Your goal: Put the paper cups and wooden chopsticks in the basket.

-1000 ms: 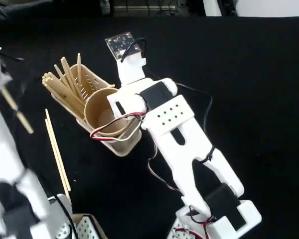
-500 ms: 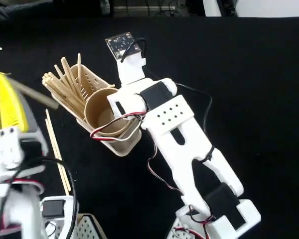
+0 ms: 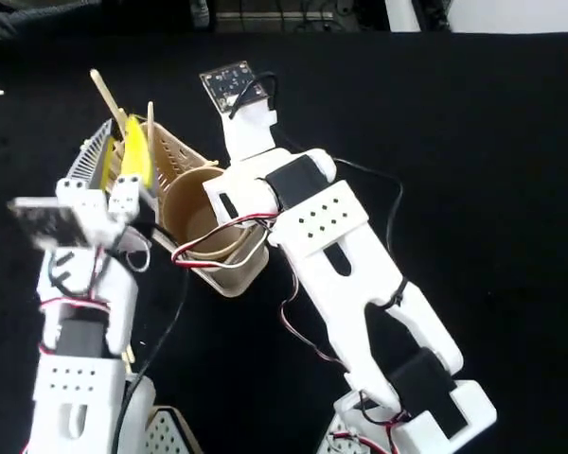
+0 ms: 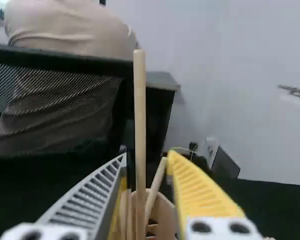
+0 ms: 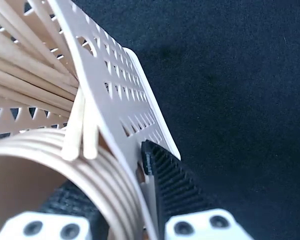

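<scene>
Left gripper, just above the basket, opens around one chopstick near-upright over the sticks already inside; right gripper clamps the basket wall against the rim of the cups nested inside.

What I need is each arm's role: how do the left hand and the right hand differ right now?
The left hand is up over the basket with one chopstick loose between its opening fingers; the right hand sits low, clamped on the basket's wall beside the paper cups. The left hand's fingers are yellow and grey; the right hand's visible finger is black. Only the right is shut on something; both are at the same basket.
</scene>
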Tool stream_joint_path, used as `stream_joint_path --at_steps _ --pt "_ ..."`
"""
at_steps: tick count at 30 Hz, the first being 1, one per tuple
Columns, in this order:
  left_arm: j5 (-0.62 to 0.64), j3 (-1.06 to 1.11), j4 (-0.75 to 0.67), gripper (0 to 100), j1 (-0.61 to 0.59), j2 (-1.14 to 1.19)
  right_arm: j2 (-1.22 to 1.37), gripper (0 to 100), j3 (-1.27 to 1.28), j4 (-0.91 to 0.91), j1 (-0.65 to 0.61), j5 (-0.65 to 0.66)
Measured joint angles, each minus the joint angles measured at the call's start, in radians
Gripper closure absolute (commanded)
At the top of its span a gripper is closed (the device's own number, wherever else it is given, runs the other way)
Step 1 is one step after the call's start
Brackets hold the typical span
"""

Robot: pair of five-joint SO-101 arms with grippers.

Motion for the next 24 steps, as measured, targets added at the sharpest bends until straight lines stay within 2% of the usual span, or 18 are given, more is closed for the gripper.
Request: stream_joint_path --at_steps 5,10,15,20,22,24 --pt "0.087 -0.264 0.304 81 -0.146 0.127 0.000 98.7 0.000 0.000 0.000 0.006" --pt "0.091 -0.540 0.354 82 -0.336 0.359 0.000 98.7 0.000 0.000 0.000 0.006" --pt "0.091 -0.680 0.209 82 -0.480 0.671 0.000 98.7 0.000 0.000 0.000 0.006" --pt "0.087 -0.818 -0.140 82 -0.549 1.062 0.000 98.7 0.000 0.000 0.000 0.006" --pt "0.040 -0.919 -0.239 82 -0.555 1.243 0.000 98.7 0.000 0.000 0.000 0.006" --pt "-0.023 -1.056 -0.272 84 -0.562 1.439 0.000 98.7 0.000 0.000 0.000 0.006"
